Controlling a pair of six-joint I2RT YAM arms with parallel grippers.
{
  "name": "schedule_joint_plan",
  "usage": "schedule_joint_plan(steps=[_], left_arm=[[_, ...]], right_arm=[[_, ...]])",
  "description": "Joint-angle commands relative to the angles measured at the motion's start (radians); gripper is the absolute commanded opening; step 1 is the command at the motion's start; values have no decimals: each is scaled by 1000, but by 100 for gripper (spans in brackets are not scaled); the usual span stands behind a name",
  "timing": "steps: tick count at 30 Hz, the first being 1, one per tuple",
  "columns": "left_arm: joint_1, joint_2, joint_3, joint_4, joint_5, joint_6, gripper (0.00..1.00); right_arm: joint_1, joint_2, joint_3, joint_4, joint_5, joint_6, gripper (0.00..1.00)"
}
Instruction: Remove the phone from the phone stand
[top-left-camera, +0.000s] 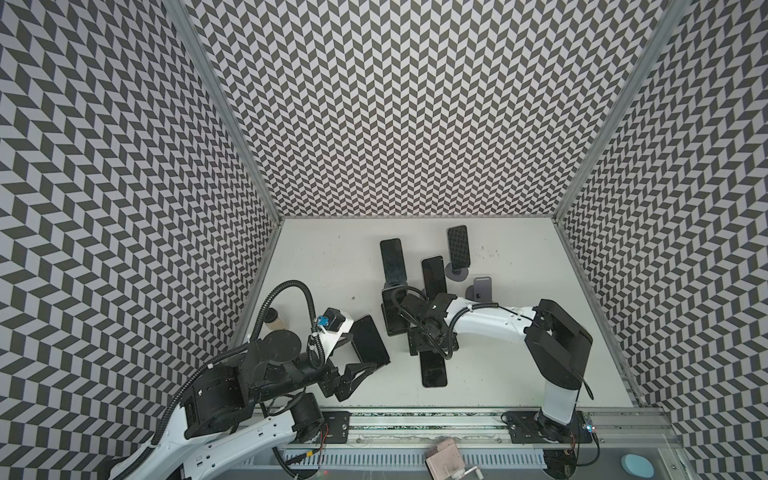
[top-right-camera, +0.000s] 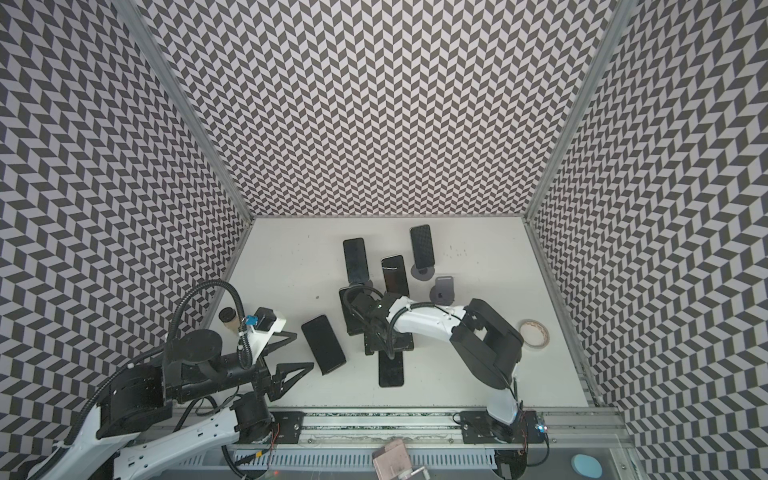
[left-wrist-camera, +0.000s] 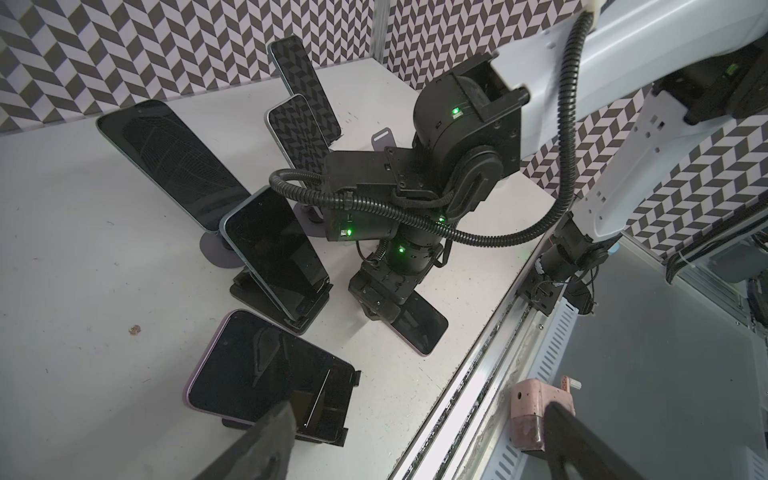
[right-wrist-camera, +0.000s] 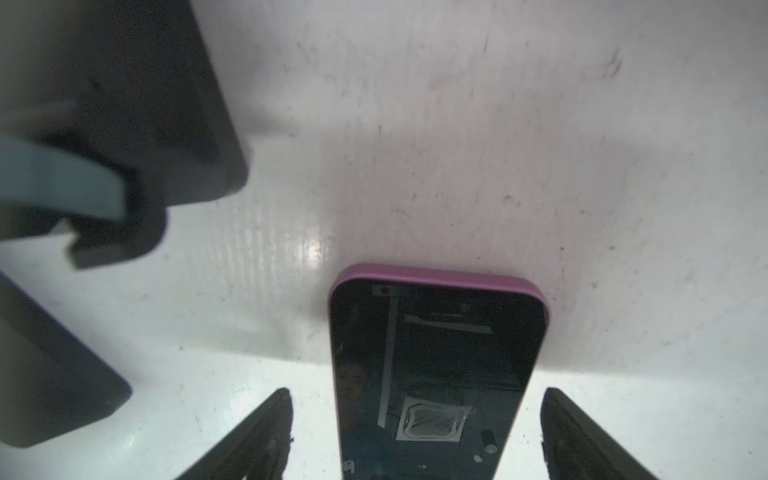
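The pink-cased phone (right-wrist-camera: 436, 374) lay flat on the table (right-wrist-camera: 457, 124) between the right gripper's (right-wrist-camera: 415, 395) spread, untouching fingers, the left gripper (left-wrist-camera: 419, 410) gaped too, and other phones (left-wrist-camera: 274, 257) beside it sat on stands

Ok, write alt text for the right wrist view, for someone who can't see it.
A dark-screened phone in a pink case lies flat on the white table, between the fingers of the open right tool, touching neither. A blurred dark stand sits nearby.

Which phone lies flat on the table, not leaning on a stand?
The pink-cased phone, screen up, between the open fingers of the right gripper. The other phones all rest tilted on stands.
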Motion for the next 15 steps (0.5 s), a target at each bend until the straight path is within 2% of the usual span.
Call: schedule_joint_plan(steps=[1, 9, 15], left_arm=[[-5, 42, 31, 32, -36, -35, 92], [-5, 152, 85, 53, -105, -52, 89], [-5, 251, 137, 90, -176, -43, 89]], right_arm=[[1, -78, -14, -21, 42, -29, 92], [-12, -214, -80, -8, 63, -80, 93], [-88, -347, -149, 2, 64, -158, 91]])
